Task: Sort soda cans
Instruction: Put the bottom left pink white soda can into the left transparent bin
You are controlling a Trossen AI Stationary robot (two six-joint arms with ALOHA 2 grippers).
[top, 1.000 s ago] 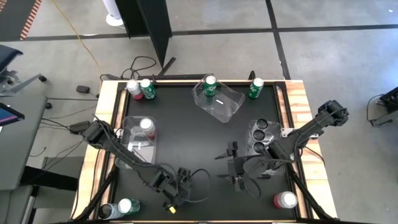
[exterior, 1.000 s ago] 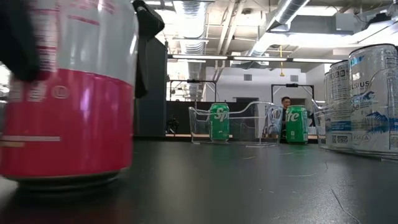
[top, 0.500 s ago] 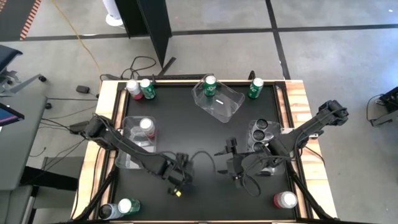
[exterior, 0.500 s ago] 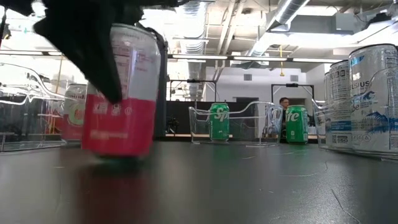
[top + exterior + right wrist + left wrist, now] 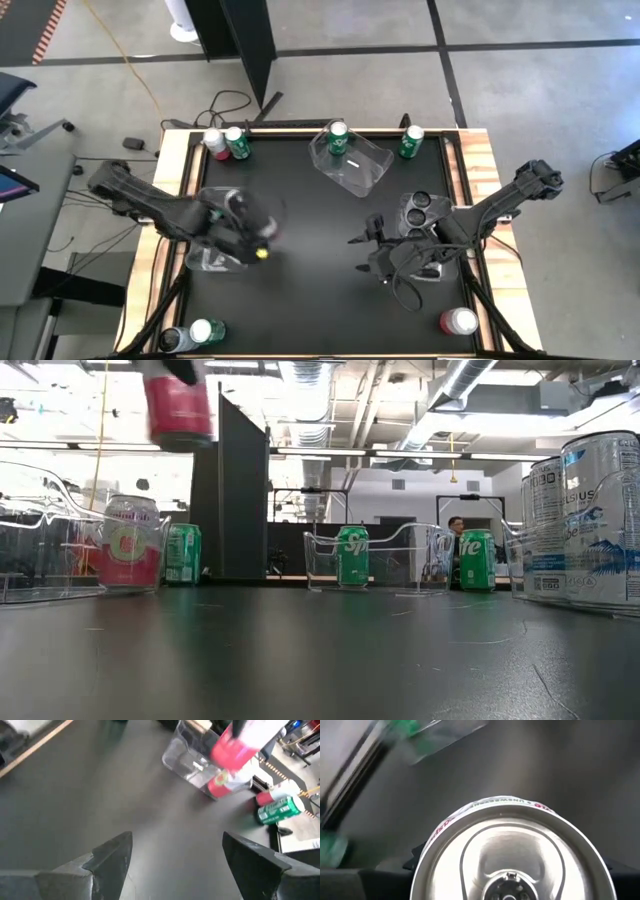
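Over the left-hand clear bin (image 5: 212, 262), seen from above, the left pincer (image 5: 243, 222) is clamped on a red can (image 5: 238, 205) w/ a silver top, held up off the worktop (image 5: 320, 210). From that high view can and pincer blur into one dark mass; the low view shows more: the red can (image 5: 178, 408) hangs in the air, well above a second red/pink can (image 5: 128, 545) that stands inside the left bin (image 5: 40, 530). Left wrist view gives only the held can's round silver lid (image 5: 512, 855), w/ pull tab and a thin band of red print at the rim.

Right pincer (image 5: 372, 243) hovers near mid-worktop, just beside the right bin (image 5: 420, 225), fingers apart, nothing between them; its own cam shows both dark fingers (image 5: 107, 857) spread over bare worktop, w/ the held can (image 5: 235, 747) far off above the left bin.

Only the high view shows the rest: three silver cans (image 5: 421, 205) upright in the right bin; a green can (image 5: 338, 140) in the far middle bin (image 5: 360, 165); a loose green can (image 5: 411, 142) at the far right corner; a red + green pair (image 5: 226, 143) at the far left corner; a dark + green pair (image 5: 192, 335) at the near left corner; a red can (image 5: 458, 322) at the near right corner. Low view adds a person (image 5: 459, 528) in the room behind.

Bins are clear, thin-walled plastic, rectangular w/ rounded edges. Worktop is matte black w/ a pale wood border.
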